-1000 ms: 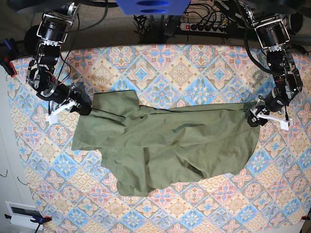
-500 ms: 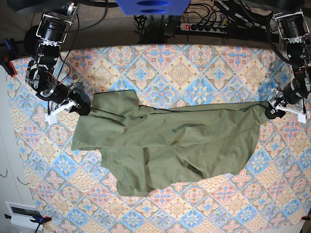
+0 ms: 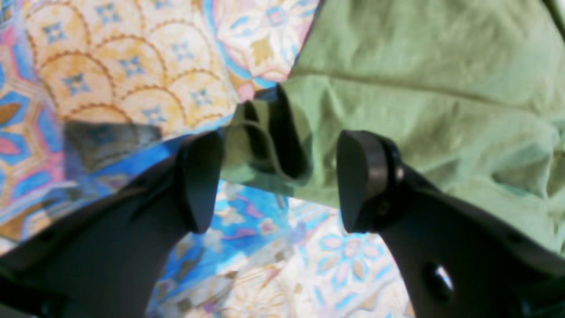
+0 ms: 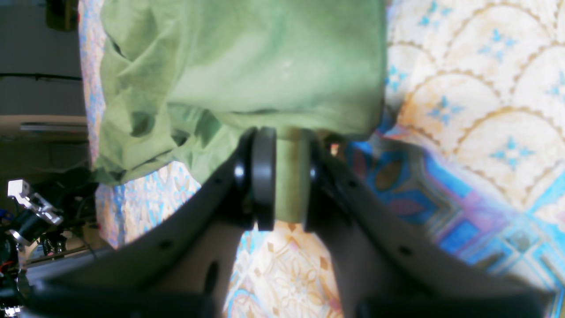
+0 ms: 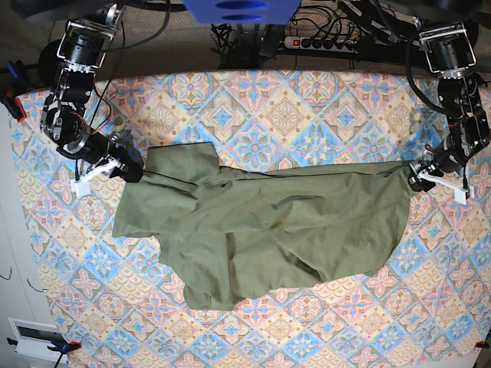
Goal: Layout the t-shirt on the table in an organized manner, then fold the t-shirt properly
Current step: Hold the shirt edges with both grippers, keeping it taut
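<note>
One olive-green t-shirt (image 5: 265, 230) lies spread across the middle of the table (image 5: 322, 100), rumpled rather than flat, with folds running through its centre and a lobe of cloth hanging toward the near edge. Its long top edge stretches between the two arms, one end at each gripper.

At the end on the base view's left, the right gripper (image 4: 282, 181) is pinched narrowly on a corner of the t-shirt (image 4: 247, 75). The right wrist view shows a strip of green fabric sandwiched between the two dark fingers (image 4: 264, 176), filling the small gap between them. The cloth fans out from that pinch over the patterned table (image 4: 476, 110).

At the other end, on the base view's right, the left gripper (image 3: 276, 176) stands wide, its two dark fingertips (image 3: 357, 176) well apart. A bunched, folded corner of the t-shirt (image 3: 419, 88) sits in the gap between them. That corner lies close against the finger on the wrist view's left, though whether it touches cannot be told, and it reaches across the gap to the other finger. Below the fingers the blue and cream table (image 3: 110, 66) shows through.

In the base view the right gripper (image 5: 123, 169) sits at the shirt's upper corner, and the left gripper (image 5: 420, 178) rests at the tip of the opposite corner.
</note>
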`<state>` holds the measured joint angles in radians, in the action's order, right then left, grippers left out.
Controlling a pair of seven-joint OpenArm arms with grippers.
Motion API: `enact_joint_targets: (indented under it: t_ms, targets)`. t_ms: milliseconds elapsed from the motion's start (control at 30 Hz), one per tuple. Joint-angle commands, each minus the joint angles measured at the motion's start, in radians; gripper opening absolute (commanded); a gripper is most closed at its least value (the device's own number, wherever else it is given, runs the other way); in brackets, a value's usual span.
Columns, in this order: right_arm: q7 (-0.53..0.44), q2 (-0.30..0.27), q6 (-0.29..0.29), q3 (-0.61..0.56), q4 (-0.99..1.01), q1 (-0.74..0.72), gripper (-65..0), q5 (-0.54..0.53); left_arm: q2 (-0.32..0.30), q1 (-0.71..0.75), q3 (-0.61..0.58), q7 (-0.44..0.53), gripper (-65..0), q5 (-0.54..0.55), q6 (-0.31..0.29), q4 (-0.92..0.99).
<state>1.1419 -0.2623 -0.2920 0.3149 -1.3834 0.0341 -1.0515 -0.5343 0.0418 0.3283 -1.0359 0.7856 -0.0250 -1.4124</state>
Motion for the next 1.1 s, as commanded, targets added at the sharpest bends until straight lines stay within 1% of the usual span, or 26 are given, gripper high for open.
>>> enact_joint_targets:
  t_ms: [0,233,367,467,633,833,967,1067]
  targets:
    - [-0.012,-0.013,-0.011,0.005,-0.020,-0.015,-56.0,-0.023,-0.019,-0.018,-0.002,0.016,-24.7,0.018,-0.008,-0.015]
    - [-0.012,-0.013,-0.011,0.007,-0.020,-0.015,-56.0,-0.023,-0.027,0.010,0.007,0.016,-24.7,0.016,-0.008,-0.015]
    - [-0.012,-0.013,-0.011,0.005,-0.020,-0.015,-56.0,-0.023,-0.066,0.053,0.027,0.016,-24.7,0.018,-0.008,-0.015]
    - [-0.012,-0.013,-0.011,0.005,-0.020,-0.015,-56.0,-0.023,-0.093,0.054,0.022,0.016,-24.7,0.016,-0.008,-0.015]
    - [-0.012,-0.013,-0.011,0.003,-0.020,-0.015,-56.0,-0.023,-0.106,0.062,0.022,0.018,-24.7,0.016,-0.008,-0.015]
    - [-0.010,-0.013,-0.011,0.003,-0.020,-0.015,-56.0,-0.023,-0.091,0.060,0.018,0.018,-24.7,0.013,-0.008,-0.014]
    - [-0.010,-0.013,-0.011,0.005,-0.021,-0.015,-56.0,-0.023,-0.079,0.060,0.018,0.018,-24.7,-0.062,-0.008,-0.014]
    - [-0.010,-0.013,-0.011,0.005,-0.021,-0.015,-56.0,-0.023,-0.051,0.059,0.018,0.018,-24.8,-0.097,-0.010,-0.014]
